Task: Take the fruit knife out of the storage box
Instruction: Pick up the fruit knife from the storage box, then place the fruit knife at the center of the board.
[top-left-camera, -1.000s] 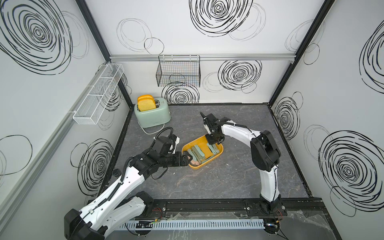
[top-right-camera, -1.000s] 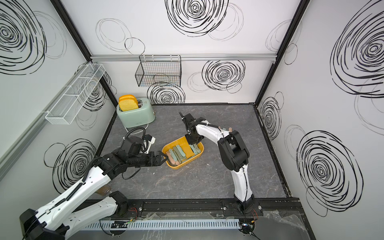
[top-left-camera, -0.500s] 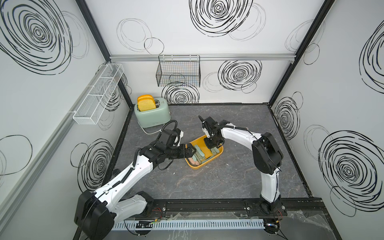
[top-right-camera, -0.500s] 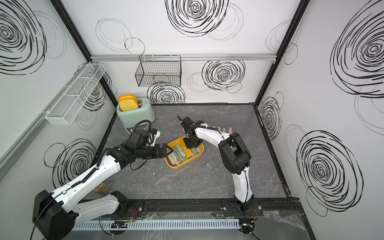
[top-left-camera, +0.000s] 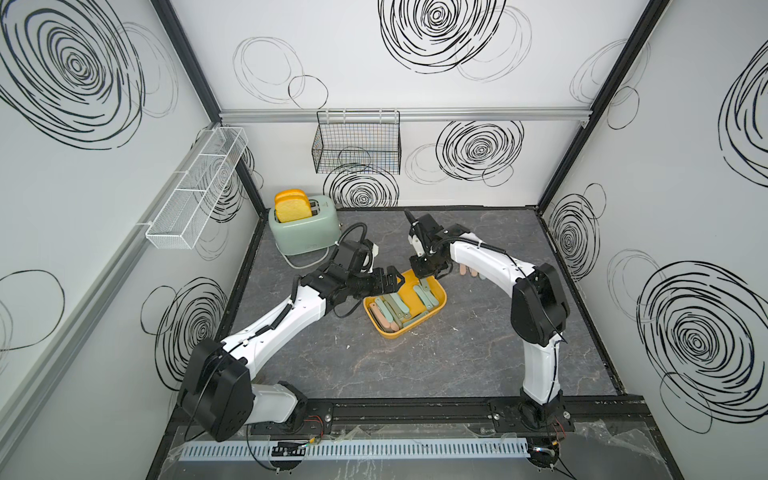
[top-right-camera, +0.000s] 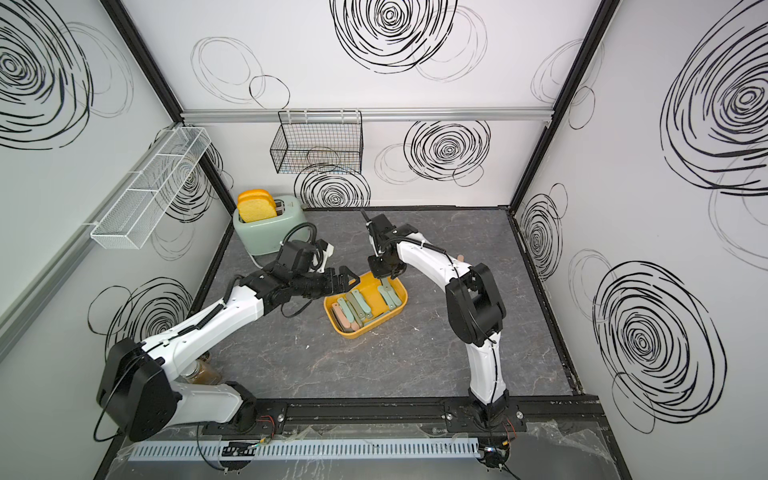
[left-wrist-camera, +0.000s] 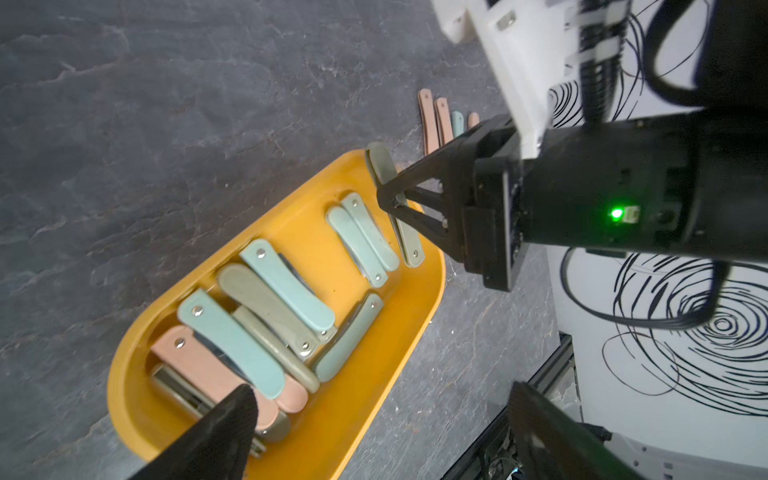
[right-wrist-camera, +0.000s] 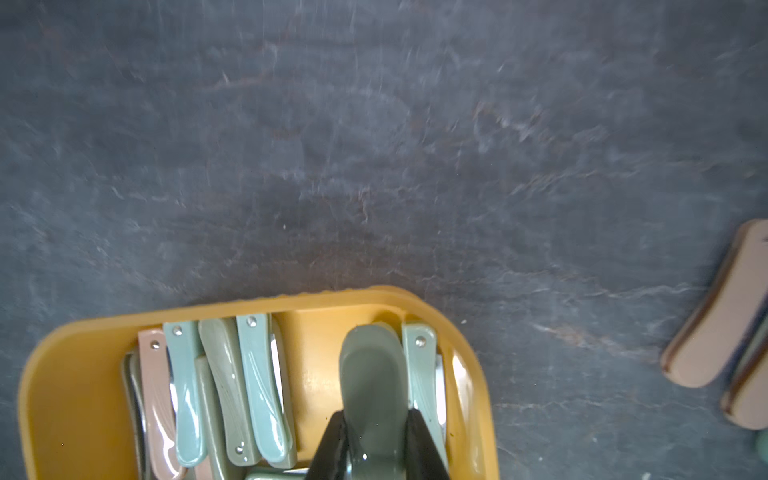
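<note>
Knife tilted in right gripper, end inside storage box.

A dark grey, marble-veined tabletop forms the floor of the booth, bordered by black frame rails. Near its middle, a little to the left, the mustard-yellow storage box sits flat on the slab, turned at an angle to the edges. Just right of the box and slightly farther back, a short row of folded fruit knives, pink and pale green, lies side by side on the bare surface, apart from the box. A mint-green toaster stands in the far left corner. At the near left edge stands a jar with brownish contents, partly hidden.
</note>
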